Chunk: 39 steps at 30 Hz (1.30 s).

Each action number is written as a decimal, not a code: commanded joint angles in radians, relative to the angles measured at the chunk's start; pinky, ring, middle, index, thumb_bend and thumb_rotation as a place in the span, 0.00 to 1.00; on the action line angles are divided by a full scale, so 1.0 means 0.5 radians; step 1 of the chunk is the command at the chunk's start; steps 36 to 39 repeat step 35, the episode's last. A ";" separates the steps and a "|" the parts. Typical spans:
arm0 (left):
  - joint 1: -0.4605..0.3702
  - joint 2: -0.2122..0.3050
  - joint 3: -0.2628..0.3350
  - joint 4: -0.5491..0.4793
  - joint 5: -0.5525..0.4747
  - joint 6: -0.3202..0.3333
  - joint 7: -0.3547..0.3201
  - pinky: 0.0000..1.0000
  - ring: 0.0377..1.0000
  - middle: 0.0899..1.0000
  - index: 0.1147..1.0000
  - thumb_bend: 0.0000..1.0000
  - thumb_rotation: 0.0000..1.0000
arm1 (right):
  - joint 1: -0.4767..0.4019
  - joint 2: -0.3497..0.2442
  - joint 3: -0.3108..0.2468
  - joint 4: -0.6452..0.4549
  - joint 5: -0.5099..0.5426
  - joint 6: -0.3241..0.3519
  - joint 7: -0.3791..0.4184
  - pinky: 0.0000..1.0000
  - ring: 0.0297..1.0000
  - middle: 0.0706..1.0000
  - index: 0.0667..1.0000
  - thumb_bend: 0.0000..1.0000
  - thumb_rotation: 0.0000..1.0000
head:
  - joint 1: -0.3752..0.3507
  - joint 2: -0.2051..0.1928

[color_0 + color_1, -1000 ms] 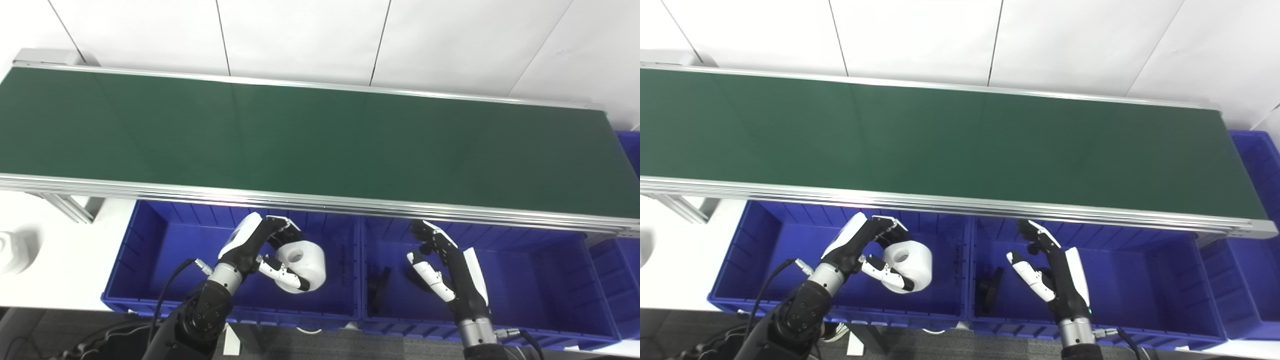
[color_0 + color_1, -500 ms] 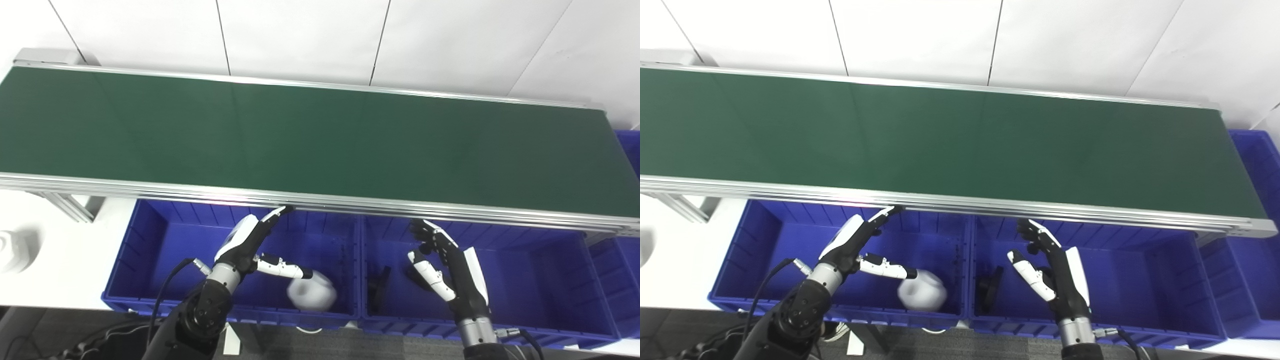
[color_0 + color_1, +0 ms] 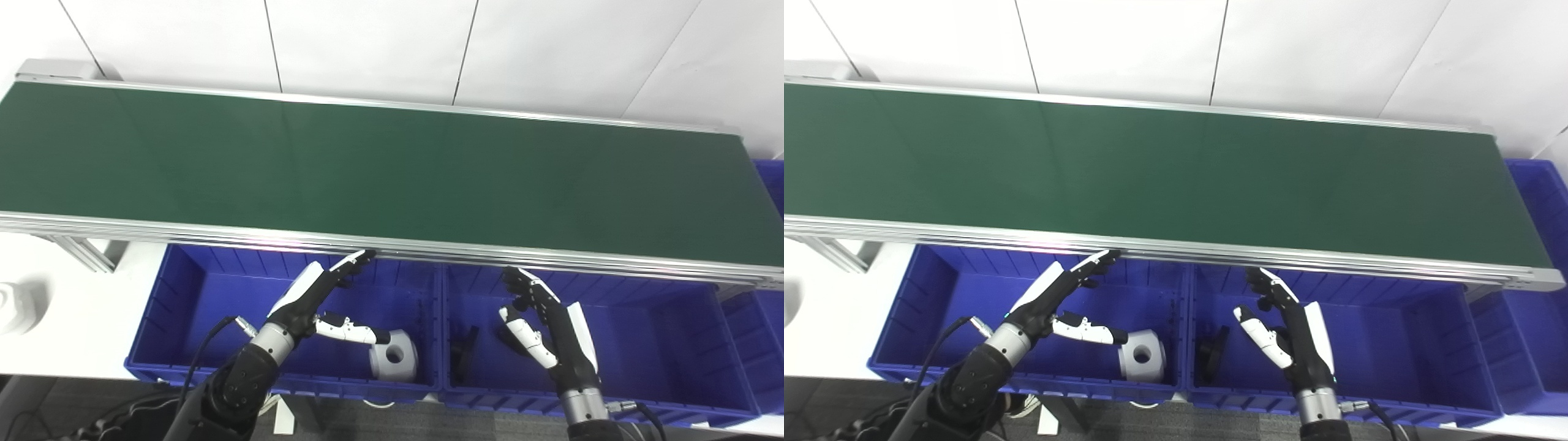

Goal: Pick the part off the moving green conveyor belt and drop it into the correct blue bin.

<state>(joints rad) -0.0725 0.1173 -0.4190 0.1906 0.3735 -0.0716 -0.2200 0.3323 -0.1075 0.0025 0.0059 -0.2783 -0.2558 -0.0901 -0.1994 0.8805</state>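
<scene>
The white part (image 3: 394, 362) lies on the floor of the left blue bin (image 3: 177, 288), in the bin's lower right corner near the bottom centre of the frame, and a round hole in one of its faces looks up toward the camera. It appears short and blocky, so no clear long axis can be read. The left hand (image 3: 309, 300) hangs over that same bin with its fingers spread and holding nothing; the fingertips reach up toward the conveyor's metal edge, while the thumb points right, its tip just beside the part's upper left edge, though contact cannot be confirmed. From this hand the part lies to the lower right, and the left hand is plainly the nearer of the two. The right hand (image 3: 545, 324) hovers over the right blue bin (image 3: 674, 343), fingers loosely apart and empty, well apart from the part; a small dark item (image 3: 463, 353) rests at that bin's left end. The green conveyor belt (image 3: 392, 171) spans the upper half of the frame with nothing visible on it. The drop looks finished, judging by the part's resting place.
</scene>
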 commanded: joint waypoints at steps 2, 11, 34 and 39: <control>-0.053 -0.012 0.023 -0.003 -0.085 -0.182 0.007 0.84 0.89 0.91 0.90 0.74 0.37 | -0.006 -0.012 -0.007 -0.059 0.008 0.010 0.000 0.79 0.80 0.79 0.80 0.75 0.86 | 0.002 0.000; -0.039 -0.087 0.128 0.135 -0.134 -0.533 0.185 0.77 0.83 0.85 0.84 0.71 0.31 | -0.011 -0.001 -0.020 -0.069 -0.052 0.069 -0.008 0.82 0.84 0.82 0.84 0.78 0.62 | -0.001 -0.004; -0.013 -0.049 0.161 0.308 -0.136 -0.776 0.244 0.78 0.83 0.83 0.82 0.71 0.25 | -0.025 0.026 0.056 0.102 -0.014 -0.040 -0.002 0.81 0.84 0.83 0.85 0.81 0.55 | -0.241 -0.281; -0.009 -0.037 0.158 0.320 -0.144 -0.789 0.247 0.78 0.82 0.83 0.82 0.71 0.24 | -0.025 0.030 0.067 0.123 -0.025 -0.063 -0.015 0.81 0.84 0.84 0.85 0.81 0.56 | -0.278 -0.332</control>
